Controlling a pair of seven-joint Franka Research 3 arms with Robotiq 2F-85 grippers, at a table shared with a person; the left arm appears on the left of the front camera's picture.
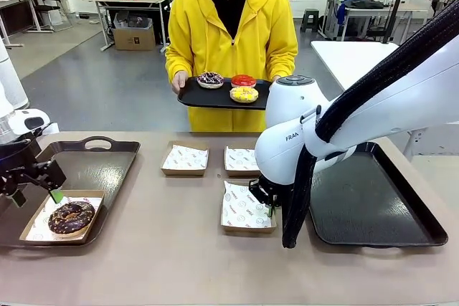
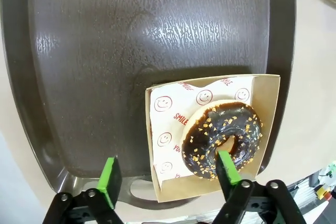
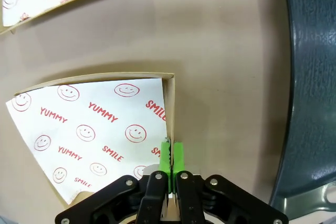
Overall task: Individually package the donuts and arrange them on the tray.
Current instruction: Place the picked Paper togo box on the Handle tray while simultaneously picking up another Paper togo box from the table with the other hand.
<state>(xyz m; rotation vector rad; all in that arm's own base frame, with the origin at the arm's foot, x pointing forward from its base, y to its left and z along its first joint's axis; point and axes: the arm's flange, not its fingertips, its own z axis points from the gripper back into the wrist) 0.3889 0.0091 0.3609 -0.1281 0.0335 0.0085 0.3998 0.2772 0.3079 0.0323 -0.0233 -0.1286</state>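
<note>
Workshop room with benches behind; in front, a tan surface (image 1: pixel 179 263) with a dark left tray (image 1: pixel 115 159) and a dark right tray (image 1: pixel 373 213). Between them, two paper-lined cardboard boxes (image 1: pixel 185 159) side by side, and a nearest empty box (image 1: pixel 240 209) just in front of those.

At the near end of the left tray, a loaded box (image 2: pixel 262 129) with a chocolate donut (image 2: pixel 223 140) flecked with orange crumbs. Above it, left jaws released and spread wide: one green pad (image 2: pixel 111 179) over bare tray, the other over the donut's rim. No contact there.

Right jaws clenched on the side wall (image 3: pixel 170 108) of the nearest empty box, close to a corner, with the smiley-printed liner (image 3: pixel 94 124) just beside.

Across the surface, a black serving tray (image 1: pixel 193 98) held by a person in a yellow hoodie. On it, a dark sprinkled donut (image 1: pixel 210 79), a glossy red donut (image 1: pixel 243 80) and a yellow donut (image 1: pixel 244 94), none boxed yet.

Handling, by judgement: light, soft, sticky on top, so easily dented or smeared. Best taken across the outer sides of the ring with a mild squeeze, away from the icing. Box probably thin and floppy, apt to twist or tip when pinched by one wall. Safer slid along, or lifted level and slowly.
</note>
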